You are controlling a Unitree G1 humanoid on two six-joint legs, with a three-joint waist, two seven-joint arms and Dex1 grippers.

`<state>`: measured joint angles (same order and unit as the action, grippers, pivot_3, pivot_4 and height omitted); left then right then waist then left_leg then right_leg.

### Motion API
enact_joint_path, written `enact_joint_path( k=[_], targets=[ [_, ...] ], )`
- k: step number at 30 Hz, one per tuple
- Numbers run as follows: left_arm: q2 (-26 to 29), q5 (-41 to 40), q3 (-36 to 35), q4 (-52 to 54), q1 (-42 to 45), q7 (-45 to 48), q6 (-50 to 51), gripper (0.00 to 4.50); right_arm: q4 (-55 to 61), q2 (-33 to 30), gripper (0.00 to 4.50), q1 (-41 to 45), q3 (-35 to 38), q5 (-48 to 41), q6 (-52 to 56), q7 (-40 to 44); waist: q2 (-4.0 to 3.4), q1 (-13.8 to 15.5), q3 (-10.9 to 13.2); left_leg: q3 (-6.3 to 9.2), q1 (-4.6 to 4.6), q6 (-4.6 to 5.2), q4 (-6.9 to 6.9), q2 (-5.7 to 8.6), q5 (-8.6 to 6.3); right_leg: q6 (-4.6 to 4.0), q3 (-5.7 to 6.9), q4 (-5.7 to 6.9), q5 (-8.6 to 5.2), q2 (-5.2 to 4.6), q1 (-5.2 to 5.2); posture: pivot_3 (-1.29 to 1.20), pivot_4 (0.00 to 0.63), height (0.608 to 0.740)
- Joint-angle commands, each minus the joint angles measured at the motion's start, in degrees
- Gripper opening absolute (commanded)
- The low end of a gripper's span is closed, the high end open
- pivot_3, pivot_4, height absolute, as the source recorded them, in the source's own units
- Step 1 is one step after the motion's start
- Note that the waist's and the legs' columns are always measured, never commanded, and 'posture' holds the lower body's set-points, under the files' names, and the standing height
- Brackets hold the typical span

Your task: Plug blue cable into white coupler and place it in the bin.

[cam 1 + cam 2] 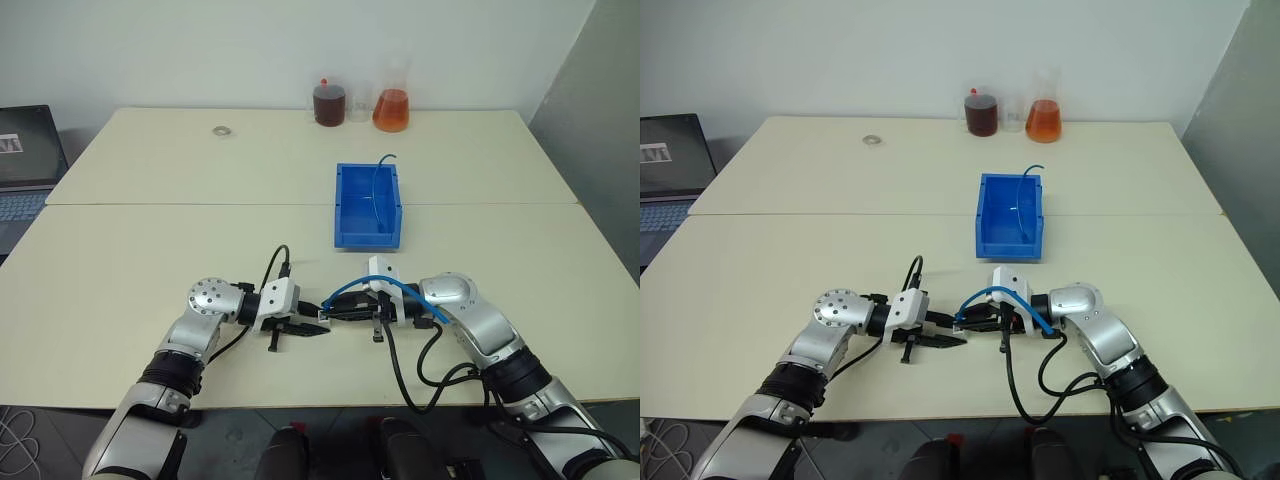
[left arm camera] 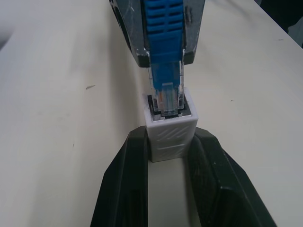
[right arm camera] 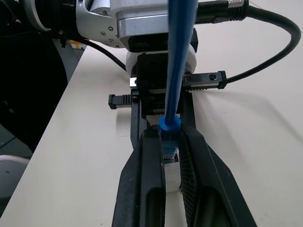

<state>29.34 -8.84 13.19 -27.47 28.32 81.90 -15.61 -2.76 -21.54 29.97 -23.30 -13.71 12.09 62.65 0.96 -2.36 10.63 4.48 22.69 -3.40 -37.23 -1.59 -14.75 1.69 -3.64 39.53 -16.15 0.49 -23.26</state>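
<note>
Both grippers meet tip to tip over the near table. My left gripper [image 2: 170,137] is shut on the white coupler [image 2: 171,132], whose dark socket faces the other hand. My right gripper [image 3: 165,135] is shut on the blue cable [image 3: 179,52] just behind its clear plug [image 2: 165,97]. The plug tip sits in the mouth of the coupler's socket. From the right gripper [image 1: 330,313] the cable arcs back over the wrist in a loop [image 1: 365,284]. The bin [image 1: 368,238] stands beyond the hands, at the table's middle.
A second thin blue cord [image 1: 377,190] lies in the bin and pokes over its far wall. A dark bottle [image 1: 329,103], a clear glass [image 1: 358,105] and an orange flask [image 1: 391,110] stand at the far edge. A laptop [image 1: 25,160] sits far left.
</note>
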Motion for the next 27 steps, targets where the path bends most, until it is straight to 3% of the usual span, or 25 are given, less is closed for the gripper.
enact_joint_path(
  k=[1,14,27],
  targets=[
    [0.13,-0.2,0.3,1.55,-0.63,0.24,0.17,0.85,-1.16,-1.03,0.14,-0.25,-1.94,4.16,-5.42,1.6,-0.01,0.0,0.0,0.0,-0.01,0.0,0.0,0.0,0.0,0.0,0.0,0.0,0.0,0.0,0.0,0.0,0.15,0.74],
    [0.05,0.09,0.36,1.67,-0.84,-0.2,0.2,0.85,-4.93,1.97,0.14,4.0,-2.23,3.3,0.44,3.75,-0.01,-0.03,-0.01,-0.03,-0.16,0.0,0.0,0.0,0.0,-0.01,-0.05,0.14,0.0,0.01,0.05,0.0,0.15,0.74],
    [1.09,-0.12,0.34,3.8,-2.46,-0.81,1.02,0.85,-6.27,1.79,0.14,1.35,-4.46,6.3,-0.52,4.42,-0.01,-0.32,-0.09,-0.04,-0.3,0.0,0.01,-0.01,0.0,-0.12,-0.08,0.36,-0.07,0.02,0.07,0.0,0.15,0.74]
  ],
)
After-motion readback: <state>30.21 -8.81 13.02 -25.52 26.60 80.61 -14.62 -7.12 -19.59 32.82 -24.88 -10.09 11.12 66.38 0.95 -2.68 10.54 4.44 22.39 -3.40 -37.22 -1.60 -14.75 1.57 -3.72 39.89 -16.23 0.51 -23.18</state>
